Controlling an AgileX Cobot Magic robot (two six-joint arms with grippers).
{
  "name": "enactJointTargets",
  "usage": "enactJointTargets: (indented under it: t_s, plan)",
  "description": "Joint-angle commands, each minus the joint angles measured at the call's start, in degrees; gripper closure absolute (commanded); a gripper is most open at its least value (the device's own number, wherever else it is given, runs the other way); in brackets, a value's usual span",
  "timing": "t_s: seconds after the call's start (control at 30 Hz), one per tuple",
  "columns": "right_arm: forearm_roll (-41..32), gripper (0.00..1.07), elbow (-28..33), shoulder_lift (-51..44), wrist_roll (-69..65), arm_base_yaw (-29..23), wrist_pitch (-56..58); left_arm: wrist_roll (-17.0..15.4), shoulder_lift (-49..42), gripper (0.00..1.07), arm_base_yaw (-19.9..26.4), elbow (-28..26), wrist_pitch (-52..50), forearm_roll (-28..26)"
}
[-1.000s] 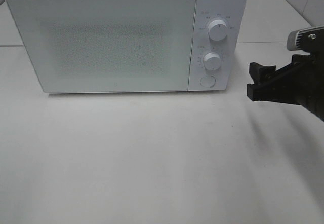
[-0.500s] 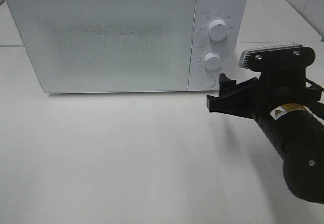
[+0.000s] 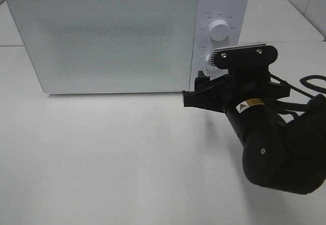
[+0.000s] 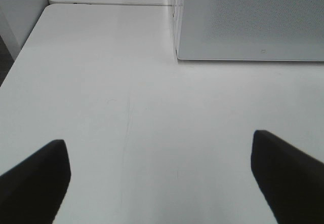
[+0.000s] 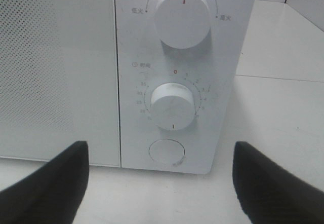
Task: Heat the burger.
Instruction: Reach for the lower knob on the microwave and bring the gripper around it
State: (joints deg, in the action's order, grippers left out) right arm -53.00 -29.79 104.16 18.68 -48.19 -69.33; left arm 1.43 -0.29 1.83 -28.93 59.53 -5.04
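The right arm's black end effector [image 3: 194, 89] hovers with its jaws wide apart just in front of the control panel of the white box-shaped microwave oven [image 3: 117, 41], near its round white push button [image 5: 167, 153]. The oven door is shut. The left end effector [image 4: 162, 178], also spread, hangs over the white tabletop [image 4: 126, 82], and I cannot see the burger from here.

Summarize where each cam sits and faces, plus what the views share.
Exterior high: mounted high, in front, looking down on the table and microwave; shows the right arm and open right gripper.
Left wrist: on the left arm, facing across the table toward the microwave's door; open left gripper frames it.
Right wrist: close to the microwave, facing the lower knob and round button; its fingertips show.
Shared: all see the microwave.
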Motion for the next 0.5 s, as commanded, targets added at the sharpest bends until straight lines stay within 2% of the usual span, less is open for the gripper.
enactJointTargets:
  t_s: [0.03,0.5]
  plan:
    - [0.06,0.32,-1.38,0.57,0.0,0.0,-3.44,-0.4,-1.43,0.18,0.29,0.0,-0.46,-0.57]
    - [3.5,0.32,-7.1,4.35,-1.38,5.9,-0.69,-0.4,-1.43,0.18,0.29,0.0,-0.46,-0.46]
